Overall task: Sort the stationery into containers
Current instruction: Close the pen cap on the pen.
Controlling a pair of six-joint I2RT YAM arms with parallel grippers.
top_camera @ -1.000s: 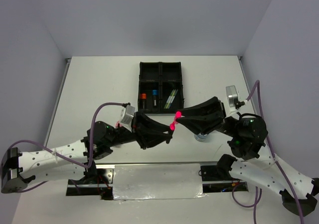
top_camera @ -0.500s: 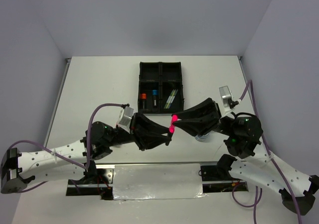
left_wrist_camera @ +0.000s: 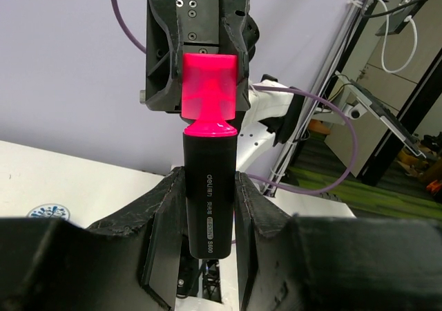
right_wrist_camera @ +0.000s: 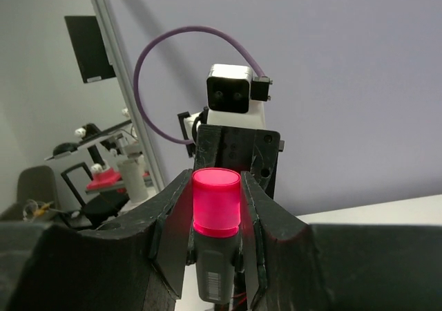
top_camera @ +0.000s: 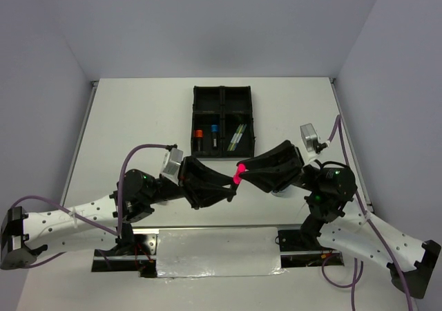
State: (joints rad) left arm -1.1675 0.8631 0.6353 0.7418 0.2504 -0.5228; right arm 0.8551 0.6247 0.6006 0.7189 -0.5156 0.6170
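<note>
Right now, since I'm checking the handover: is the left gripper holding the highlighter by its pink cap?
No: the left gripper clamps the highlighter by its black barrel, while the right gripper holds the pink cap.

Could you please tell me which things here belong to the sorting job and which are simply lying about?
Belongs to the job:
- pink-capped highlighter, body in the left gripper, cap in the right gripper
- black tray
- orange-capped highlighter, blue-capped highlighter and thin pens inside it
- blue-white roll

Just lying about:
- purple cables
- metal plate by the arm bases
</note>
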